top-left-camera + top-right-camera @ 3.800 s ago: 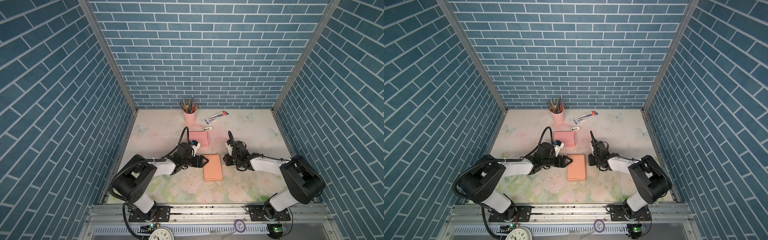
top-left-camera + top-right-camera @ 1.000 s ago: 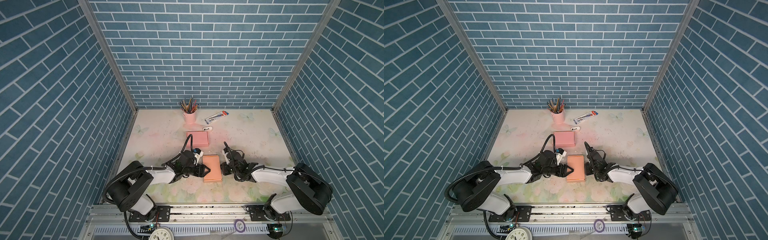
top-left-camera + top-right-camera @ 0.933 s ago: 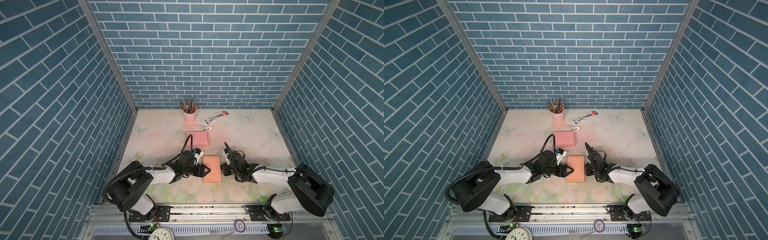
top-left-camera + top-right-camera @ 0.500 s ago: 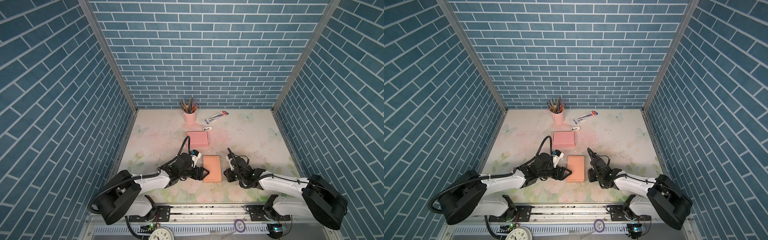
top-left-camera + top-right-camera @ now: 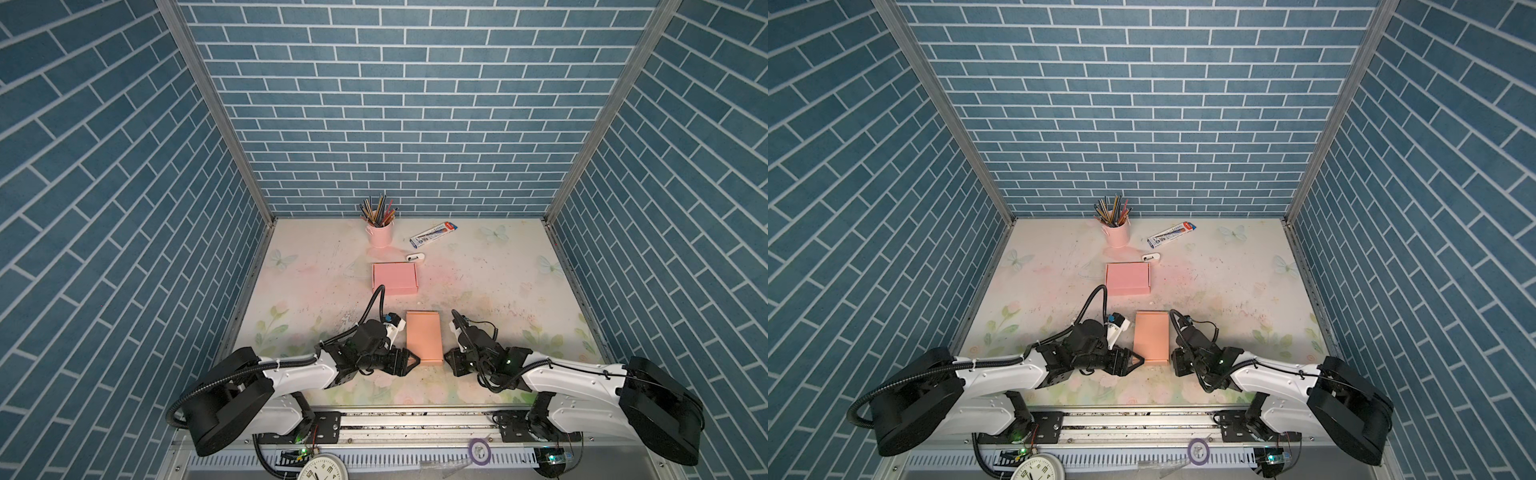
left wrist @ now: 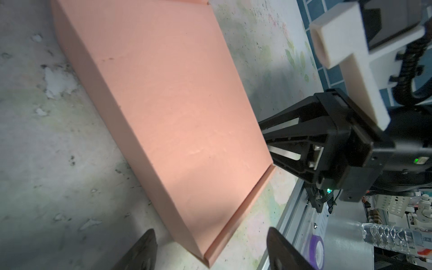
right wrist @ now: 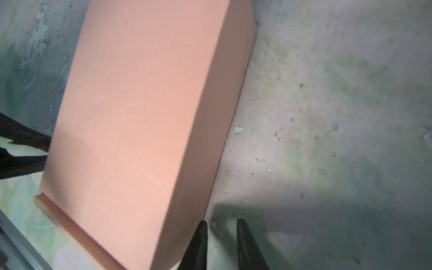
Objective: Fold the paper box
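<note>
The paper box [image 5: 423, 343] [image 5: 1151, 338] is a flat salmon carton, closed, lying lengthwise on the floral table near the front edge. My left gripper [image 5: 415, 362] [image 5: 1139, 360] is open at the box's near left corner; in the left wrist view that corner [image 6: 205, 247] sits between its spread fingers [image 6: 210, 231], untouched. My right gripper [image 5: 446, 358] [image 7: 222, 222] is at the near right corner, jaws a narrow gap apart with only table between them. One of its fingertips [image 7: 203, 225] rests against the box's side wall [image 7: 210, 131].
A second pink box [image 5: 394, 278] lies farther back. Behind it are a pink cup of pencils [image 5: 380, 235], a pencil carton [image 5: 433, 233] and a small white object [image 5: 415, 257]. The metal front rail [image 5: 415, 419] runs close in front of both grippers.
Both grippers have slid along the box's sides toward its near end and the front rail. The box has stayed in place. The left jaws have stayed about as wide open.
</note>
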`<action>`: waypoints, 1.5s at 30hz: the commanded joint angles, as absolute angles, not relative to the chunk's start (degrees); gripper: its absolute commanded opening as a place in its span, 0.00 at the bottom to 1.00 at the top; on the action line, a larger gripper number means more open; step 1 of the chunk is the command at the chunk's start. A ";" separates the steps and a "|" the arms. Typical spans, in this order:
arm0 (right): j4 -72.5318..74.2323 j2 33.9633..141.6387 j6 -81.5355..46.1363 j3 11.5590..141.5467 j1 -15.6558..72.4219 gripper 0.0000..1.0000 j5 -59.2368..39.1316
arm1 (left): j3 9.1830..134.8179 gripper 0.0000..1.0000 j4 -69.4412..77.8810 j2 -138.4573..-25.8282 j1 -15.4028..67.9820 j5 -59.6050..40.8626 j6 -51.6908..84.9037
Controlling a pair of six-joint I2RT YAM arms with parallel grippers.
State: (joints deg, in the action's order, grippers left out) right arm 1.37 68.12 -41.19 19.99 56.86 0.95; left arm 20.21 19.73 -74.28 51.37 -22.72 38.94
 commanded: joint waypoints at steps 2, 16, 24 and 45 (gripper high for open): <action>0.07 71.13 -44.21 19.68 58.23 0.24 1.71 | 19.90 0.74 23.73 -75.77 53.08 -21.88 40.93; 2.53 72.42 -46.00 21.42 61.98 0.23 1.93 | 20.82 0.71 28.05 -77.58 55.67 -21.26 43.70; 6.07 71.40 -47.37 20.83 64.85 0.23 0.83 | 21.42 0.70 24.70 -76.39 55.38 -19.69 42.10; -0.22 66.53 -47.55 19.05 65.74 0.25 6.27 | 15.75 0.73 23.92 -70.83 52.47 -17.57 42.60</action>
State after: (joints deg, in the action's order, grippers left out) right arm 4.12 68.55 -45.25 19.40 65.28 5.45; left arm 16.58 22.44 -72.36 52.97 -17.65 42.65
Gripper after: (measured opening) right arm 0.249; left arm 0.724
